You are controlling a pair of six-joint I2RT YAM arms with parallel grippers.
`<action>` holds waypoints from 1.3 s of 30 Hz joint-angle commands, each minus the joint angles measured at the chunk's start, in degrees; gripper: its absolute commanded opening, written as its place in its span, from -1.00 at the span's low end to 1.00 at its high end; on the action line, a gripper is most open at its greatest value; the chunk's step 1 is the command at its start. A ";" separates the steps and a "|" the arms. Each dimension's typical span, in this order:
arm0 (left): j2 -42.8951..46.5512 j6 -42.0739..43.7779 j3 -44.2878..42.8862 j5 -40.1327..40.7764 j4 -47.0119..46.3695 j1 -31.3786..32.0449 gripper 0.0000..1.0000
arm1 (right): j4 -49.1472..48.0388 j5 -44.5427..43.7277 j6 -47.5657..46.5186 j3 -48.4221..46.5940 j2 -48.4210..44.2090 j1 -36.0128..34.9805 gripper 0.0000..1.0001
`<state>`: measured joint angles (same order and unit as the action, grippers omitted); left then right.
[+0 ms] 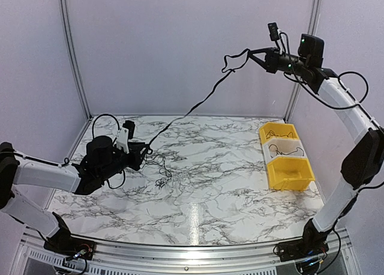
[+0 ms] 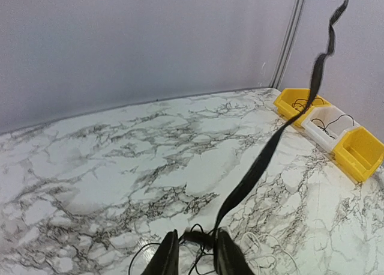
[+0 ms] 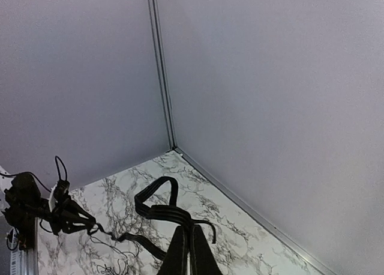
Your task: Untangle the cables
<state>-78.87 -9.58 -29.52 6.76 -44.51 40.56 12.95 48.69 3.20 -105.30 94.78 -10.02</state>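
Right hand (image 1: 252, 53) pinches the cables (image 1: 198, 104) high up; whether left hand (image 1: 146, 150) grips them, cannot tell.

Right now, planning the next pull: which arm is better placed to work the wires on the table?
Probably left: the left fingers sit low beside the thin wires; the right fingers are high, shut on the black cable.

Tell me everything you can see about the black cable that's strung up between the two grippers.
The black cable is flat, ribbon-like, matte and flexible. It runs nearly taut on a slant from the raised right gripper, shut on it with loose loops hanging beside it, down to the left gripper low over the marble table. Its lower end sits between the left fingers; whether they clamp it is unclear. Thin wires tangle there.
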 commanded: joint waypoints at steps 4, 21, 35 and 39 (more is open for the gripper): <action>-3.38 -1.33 -0.97 -1.43 5.75 -0.30 -0.23 | -11.30 4.58 6.35 2.42 -2.95 -4.24 -1.00; -15.92 0.49 -13.38 -9.16 3.44 5.57 0.19 | -6.21 6.80 5.30 -11.89 2.23 -10.00 -1.00; -37.26 -1.25 -28.25 -9.83 -4.30 7.26 0.22 | -6.09 7.03 5.19 -10.86 1.39 -10.98 -1.00; -39.62 -3.40 -28.90 -12.25 -8.85 7.31 0.20 | -6.35 7.12 5.32 -10.02 1.20 -10.97 -1.00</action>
<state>-116.79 -10.79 -56.55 -4.03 -46.50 47.70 7.31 55.09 7.79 -115.94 96.75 -20.62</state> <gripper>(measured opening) 0.607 0.007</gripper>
